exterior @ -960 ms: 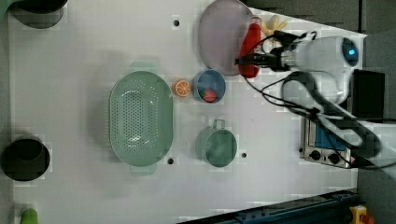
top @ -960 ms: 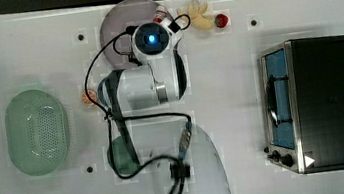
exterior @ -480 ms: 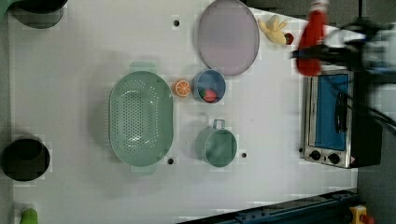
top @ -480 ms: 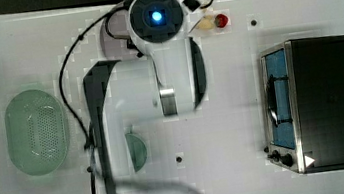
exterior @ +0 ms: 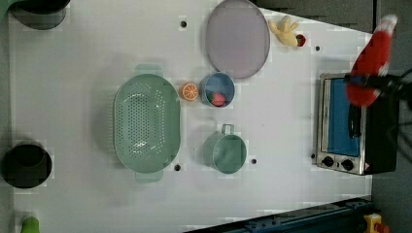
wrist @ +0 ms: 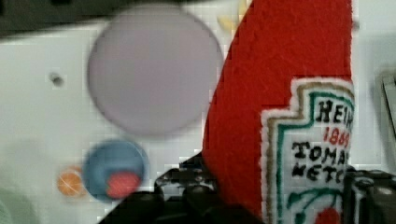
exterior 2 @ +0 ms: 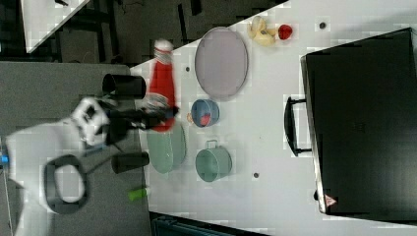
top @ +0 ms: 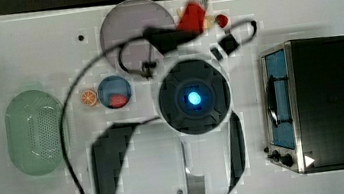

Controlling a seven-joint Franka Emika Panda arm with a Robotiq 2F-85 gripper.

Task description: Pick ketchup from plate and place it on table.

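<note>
My gripper (exterior: 375, 86) is shut on the ketchup (exterior: 372, 60), a red bottle with a white cap, and holds it high in the air, well clear of the table (exterior: 73, 73). In the top view the ketchup (top: 192, 14) shows just right of the round lavender plate (top: 125, 25), above the arm's wrist. In the right view the ketchup (exterior 2: 162, 86) stands cap up in the gripper (exterior 2: 156, 118), just left of the plate (exterior 2: 221, 61). The wrist view has the ketchup (wrist: 280, 93) and its label close up between dark fingers (wrist: 187, 186), with the bare plate (wrist: 154, 70) below.
A toaster oven (exterior: 350, 126) stands at the left view's right. A blue bowl (exterior: 217, 88) with a red fruit, an orange slice (exterior: 189, 91), a green basket (exterior: 145, 124) and a green cup (exterior: 226, 151) sit mid-table. A banana (exterior: 284, 31) lies beside the plate (exterior: 237, 39).
The ketchup has left the plate and risen high with the gripper. In the left view it has moved right, over the oven. The plate now lies bare.
</note>
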